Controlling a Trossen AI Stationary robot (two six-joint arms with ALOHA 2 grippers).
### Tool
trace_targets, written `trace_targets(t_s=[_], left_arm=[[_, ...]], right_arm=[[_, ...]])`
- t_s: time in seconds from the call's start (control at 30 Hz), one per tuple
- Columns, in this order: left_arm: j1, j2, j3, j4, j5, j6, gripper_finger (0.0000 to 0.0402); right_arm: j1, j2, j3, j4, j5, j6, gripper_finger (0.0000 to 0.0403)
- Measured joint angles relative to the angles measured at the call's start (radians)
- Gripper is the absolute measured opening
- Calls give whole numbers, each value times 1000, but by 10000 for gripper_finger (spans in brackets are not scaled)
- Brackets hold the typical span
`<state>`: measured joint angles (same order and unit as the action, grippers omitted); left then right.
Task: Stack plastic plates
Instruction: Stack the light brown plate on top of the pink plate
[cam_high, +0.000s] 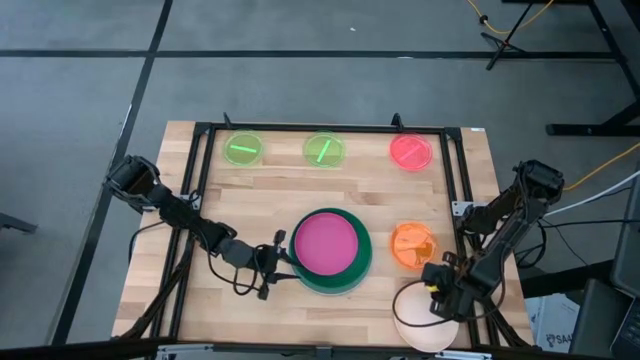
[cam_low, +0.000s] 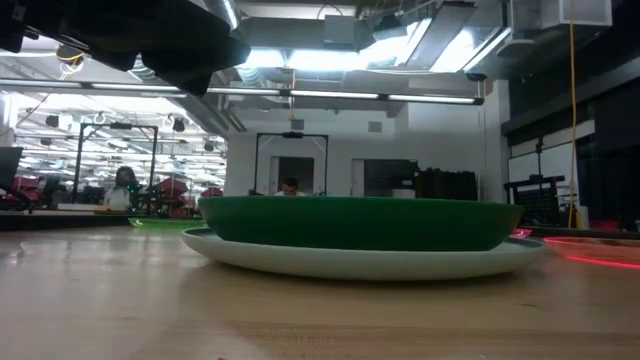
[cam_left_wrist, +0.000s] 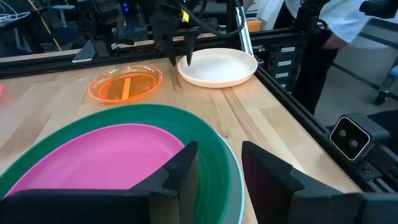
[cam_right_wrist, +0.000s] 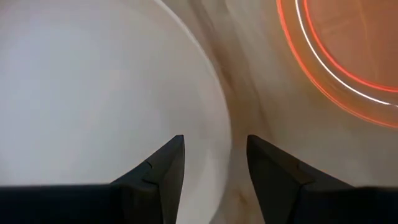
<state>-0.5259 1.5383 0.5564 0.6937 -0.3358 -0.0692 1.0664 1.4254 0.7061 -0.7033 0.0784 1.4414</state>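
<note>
A magenta plate (cam_high: 325, 245) lies in the dark green plate (cam_high: 362, 262), which sits on the light blue plate (cam_left_wrist: 238, 186) mid-table. My left gripper (cam_left_wrist: 219, 149) is open at this stack's left rim, one finger over the green plate's inside and one outside the rim. My right gripper (cam_right_wrist: 215, 140) is open and points down over the rim of the peach-cream plate (cam_right_wrist: 93, 87), which lies flat at the table's near right corner (cam_high: 420, 325). The orange plate (cam_high: 412, 243) lies just beyond it. Two lime-green plates (cam_high: 243, 150) (cam_high: 323, 150) and the red-pink plate (cam_high: 411, 151) lie along the far edge.
A black metal frame (cam_high: 455, 170) runs round the tabletop. Bare wood lies between the far row of plates and the stack. In the low view the stack (cam_low: 360, 225) fills the middle, with a dark arm (cam_low: 150, 40) above it. People show in the room behind.
</note>
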Motion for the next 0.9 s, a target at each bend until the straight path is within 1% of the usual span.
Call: trace_targets(t_s=[0.17, 0.27, 0.5, 0.7, 0.77, 0.9], left_arm=[[0, 0, 0, 0, 0, 0, 117], [0, 0, 0, -1, 0, 0, 117], [3, 0, 0, -2, 0, 1, 117], [3, 0, 0, -2, 0, 0, 117], [3, 0, 0, -2, 0, 0, 117], [3, 0, 0, -2, 0, 0, 117]], right_arm=[[0, 0, -50, 74, 0, 3, 164], [0, 0, -53, 81, 1, 19, 148], [0, 0, -54, 96, 4, 12, 72], [0, 0, -54, 93, 52, -10, 10], [0, 0, -53, 98, 50, -9, 5], [0, 0, -53, 133, 51, -8, 10]])
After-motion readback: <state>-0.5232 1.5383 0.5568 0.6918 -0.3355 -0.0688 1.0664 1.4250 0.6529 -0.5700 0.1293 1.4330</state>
